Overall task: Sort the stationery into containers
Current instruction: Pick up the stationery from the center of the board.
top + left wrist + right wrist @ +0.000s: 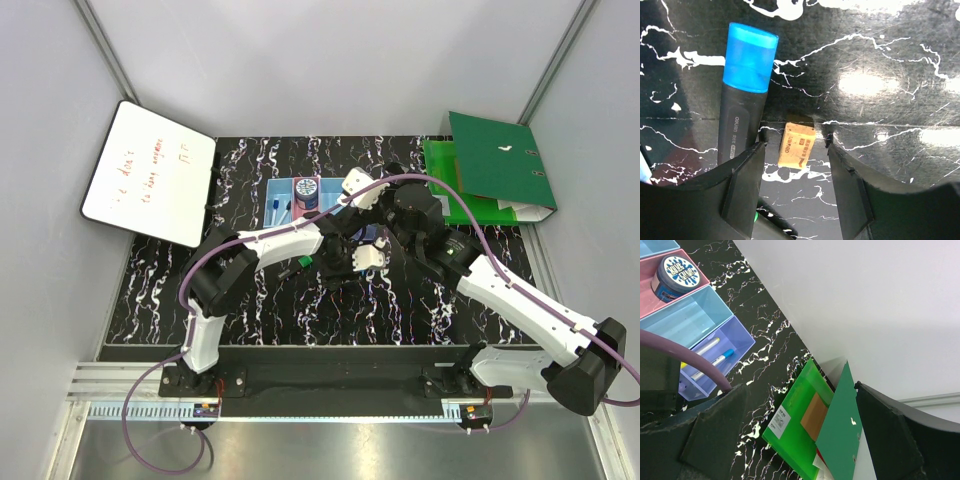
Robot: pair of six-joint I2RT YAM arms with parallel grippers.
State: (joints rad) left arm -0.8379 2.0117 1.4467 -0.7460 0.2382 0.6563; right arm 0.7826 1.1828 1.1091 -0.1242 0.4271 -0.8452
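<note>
Left hand [795, 150], jaws part open, straddles a small tan eraser [797, 145] on the tabletop [880, 50], on the near side of the bins [700, 325]. Eraser: likely light, slightly soft, grippy; pinch its long sides. A blue-capped marker [742, 115] just left may be nudged. Right hand [797, 410] gapes empty, facing the binder [800, 440].

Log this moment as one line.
left gripper open, straddling eraser on table | right gripper open, empty | blue-capped marker beside eraser | blue tub in pink bin
</note>
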